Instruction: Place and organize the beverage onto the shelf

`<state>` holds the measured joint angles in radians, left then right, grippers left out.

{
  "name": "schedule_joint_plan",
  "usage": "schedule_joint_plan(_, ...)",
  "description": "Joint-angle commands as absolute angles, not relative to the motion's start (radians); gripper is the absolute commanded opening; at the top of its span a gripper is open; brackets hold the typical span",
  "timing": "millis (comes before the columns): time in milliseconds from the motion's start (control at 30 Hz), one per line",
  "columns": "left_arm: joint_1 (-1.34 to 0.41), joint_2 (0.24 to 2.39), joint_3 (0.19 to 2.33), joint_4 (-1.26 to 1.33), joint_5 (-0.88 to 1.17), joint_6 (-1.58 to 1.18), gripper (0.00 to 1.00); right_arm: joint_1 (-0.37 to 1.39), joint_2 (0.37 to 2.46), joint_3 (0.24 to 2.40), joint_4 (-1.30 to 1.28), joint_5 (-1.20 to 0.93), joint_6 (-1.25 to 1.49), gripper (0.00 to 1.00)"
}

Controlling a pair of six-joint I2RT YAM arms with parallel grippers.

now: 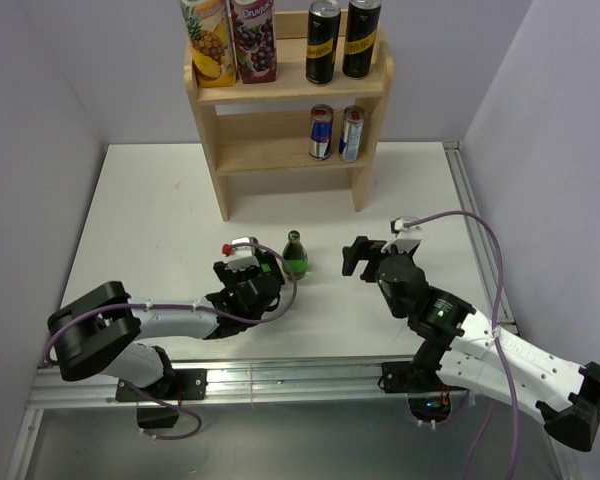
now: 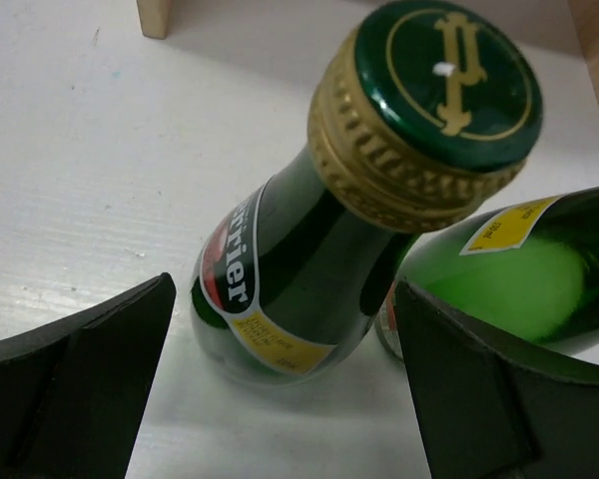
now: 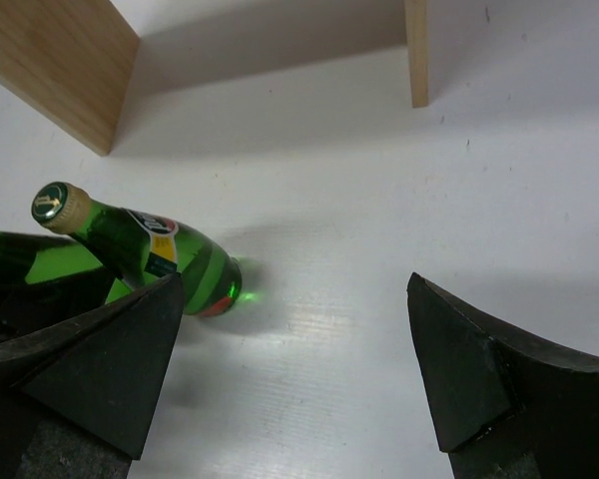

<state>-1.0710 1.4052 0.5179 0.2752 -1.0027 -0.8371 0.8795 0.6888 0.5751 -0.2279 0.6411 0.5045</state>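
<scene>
Status: cartons point(image 1: 228, 40), cans point(image 1: 338, 40) on shelf point(image 1: 290, 95); green bottle point(image 1: 295, 255) left on tabletop point(image 1: 150, 220); left claw point(image 2: 282, 289) wide around it, right claw point(image 3: 295, 284) wide, empty.

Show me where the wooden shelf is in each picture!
Top external: the shelf stands whole at the far middle of the table.
Left wrist: shelf, only two feet, in the top corners.
Right wrist: shelf, two side panels along the top edge.
Shared landmark: the green bottles in front of it.
</scene>
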Motion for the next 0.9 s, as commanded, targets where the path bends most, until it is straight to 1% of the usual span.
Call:
schedule_joint_plan(0,-1.066,1.46,0.508,0.434,-1.046,-0.776,0.99,0.887,0.667,0.557,-0.219,0.637,0.528,1.0)
schedule_joint_plan(233,-1.04,1.575,0.528,0.543,-1.042,-0.669,0.99,0.885,0.707,0.541,-0.204,0.63,0.529,1.0)
schedule_joint_plan(400,-0.996,1.615,0.499,0.652,-0.996,-0.618,0.99,0.885,0.687,0.525,-0.198,0.632,0.526,1.0)
schedule_joint_plan(667,-0.968,1.693,0.557,0.657,-1.042,-0.574,0.98,0.888,0.698,0.526,-0.207,0.635,0.525,1.0)
schedule_joint_plan(767,-0.962,1.727,0.581,0.641,-1.052,-0.572,0.96,0.887,0.687,0.532,-0.215,0.64,0.523,1.0)
schedule_joint_plan(867,-0.954,1.75,0.612,0.606,-1.062,-0.595,0.9,0.887,0.684,0.537,-0.219,0.641,0.525,1.0)
